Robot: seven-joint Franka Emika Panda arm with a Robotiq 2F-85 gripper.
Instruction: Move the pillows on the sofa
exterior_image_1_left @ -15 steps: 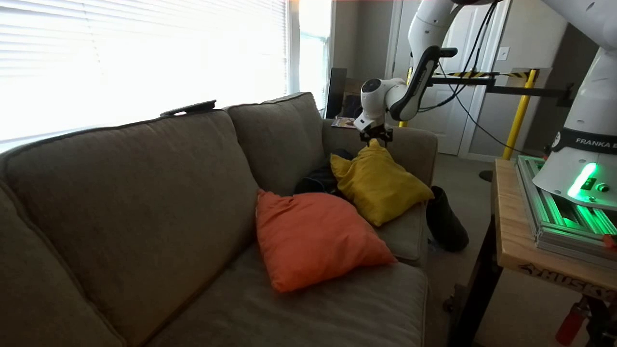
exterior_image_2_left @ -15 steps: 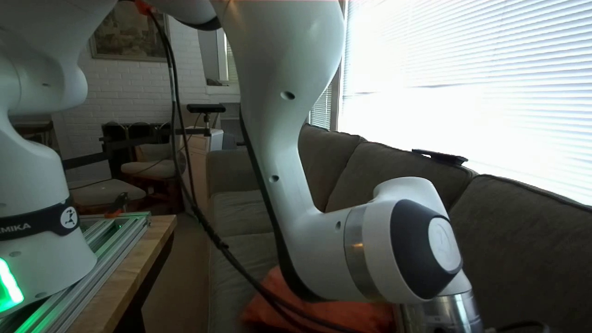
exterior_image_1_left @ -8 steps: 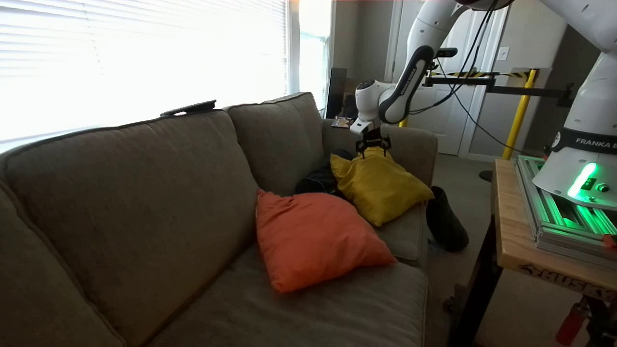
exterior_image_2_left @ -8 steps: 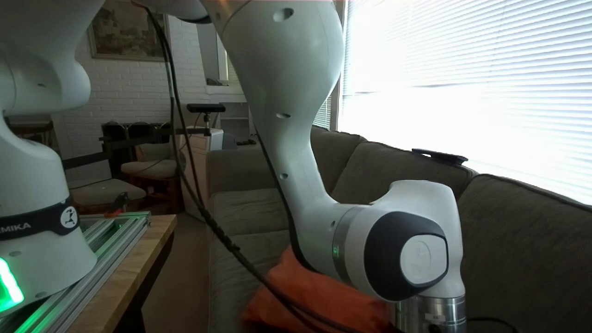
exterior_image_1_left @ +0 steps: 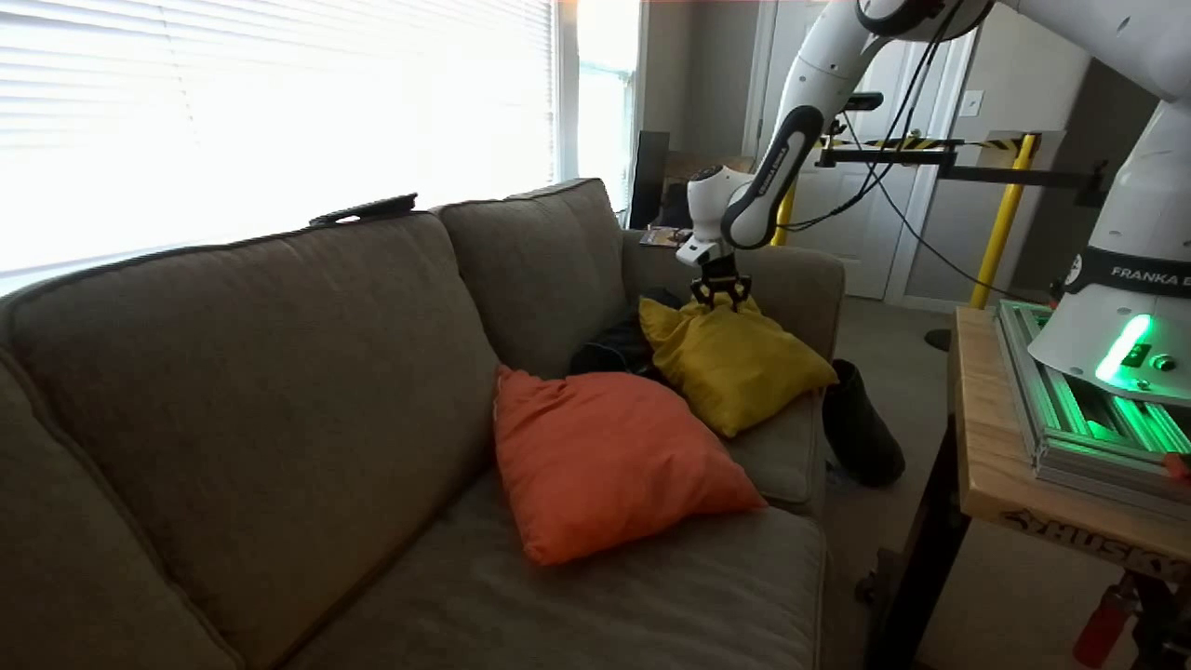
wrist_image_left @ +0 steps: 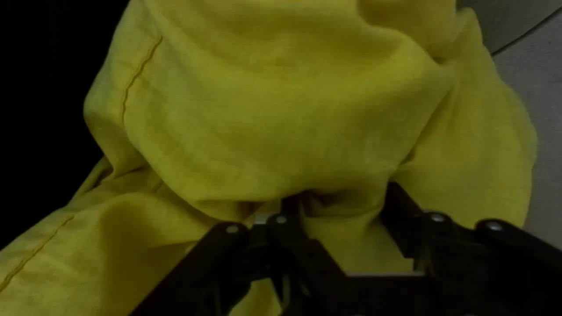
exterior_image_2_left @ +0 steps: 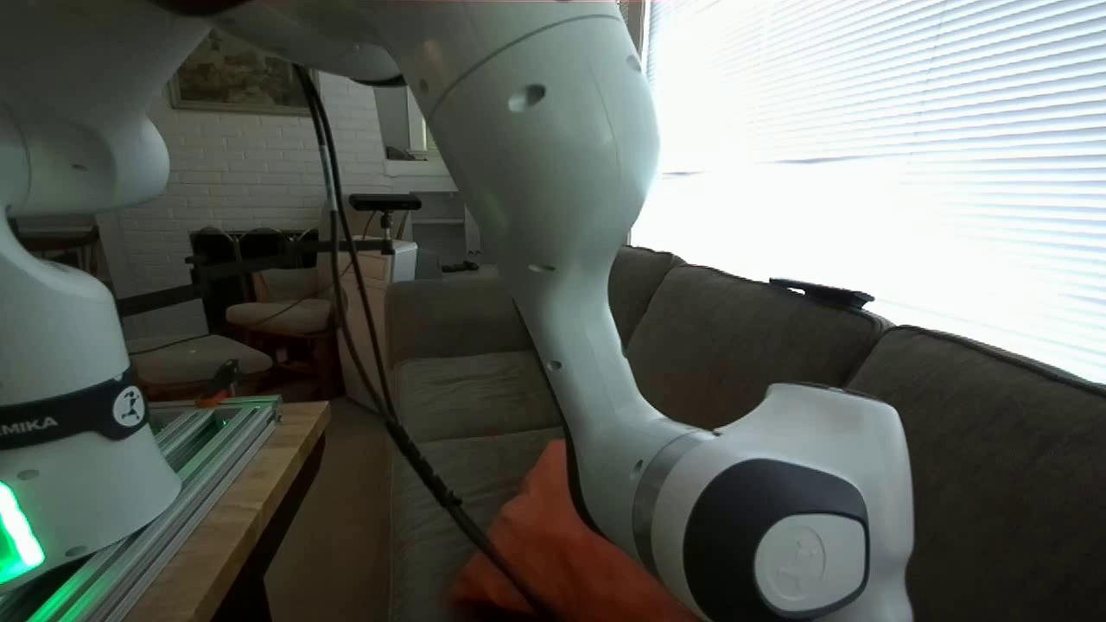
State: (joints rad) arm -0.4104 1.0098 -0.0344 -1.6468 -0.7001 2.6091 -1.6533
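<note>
The yellow pillow (exterior_image_1_left: 744,368) lies tilted at the sofa's far end in an exterior view and fills most of the wrist view (wrist_image_left: 281,109). My gripper (exterior_image_1_left: 723,305) points down onto its upper far part. In the wrist view my gripper (wrist_image_left: 340,197) has a finger on each side of bunched yellow cloth, with the fingertips sunk into the folds. The orange pillow (exterior_image_1_left: 614,465) lies nearer on the seat, apart from the gripper; it is partly hidden by the arm in an exterior view (exterior_image_2_left: 562,544). The grey-brown sofa (exterior_image_1_left: 260,372) carries both pillows.
Dark fabric (exterior_image_1_left: 614,349) lies behind the yellow pillow against the back cushion. A black flat object (exterior_image_1_left: 365,210) rests on the sofa's back. A wooden table (exterior_image_1_left: 972,419) bears the robot base. A dark boot-like object (exterior_image_1_left: 861,428) stands on the floor.
The yellow pillow's far corner, peaked up at the gripper a second ago, has sunk. The jaws stood wide half a second ago; now the gripper is lower and its fingers are closer together.
</note>
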